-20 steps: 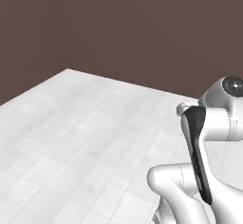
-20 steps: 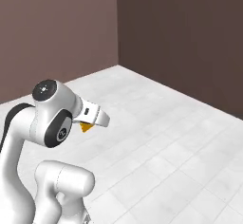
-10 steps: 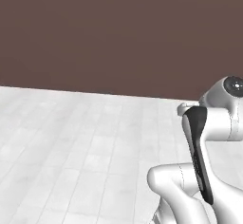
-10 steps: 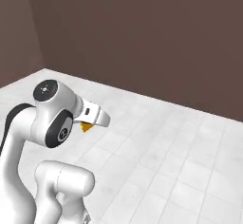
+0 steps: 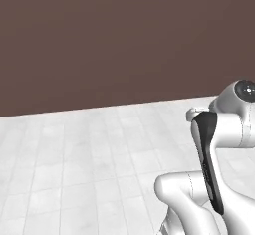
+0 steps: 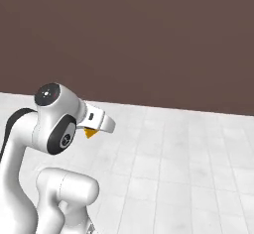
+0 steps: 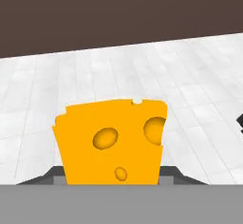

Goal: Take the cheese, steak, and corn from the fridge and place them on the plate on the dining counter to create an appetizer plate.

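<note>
An orange-yellow cheese (image 7: 111, 140) wedge with round holes stands upright close in front of the hand camera. My gripper (image 7: 111, 176) is shut on it, with a dark fingertip on each side of its lower part. From the right base view, a small orange tip of the cheese (image 6: 90, 133) pokes out below the white hand, and the gripper (image 6: 93, 130) is tucked close to the arm's upper joint. The steak, corn, fridge, plate and dining counter are out of view.
A pale grey tiled floor (image 5: 74, 159) stretches ahead to a plain dark brown wall (image 5: 114, 40). The same floor (image 6: 188, 168) and wall (image 6: 149, 39) appear from the right side. The folded white arm (image 5: 214, 179) fills the lower right of the left base view.
The whole scene has swung across both base views, so the base has turned: the wall corner slid away and a flat brown wall now faces me. The arm and the held cheese kept their pose.
</note>
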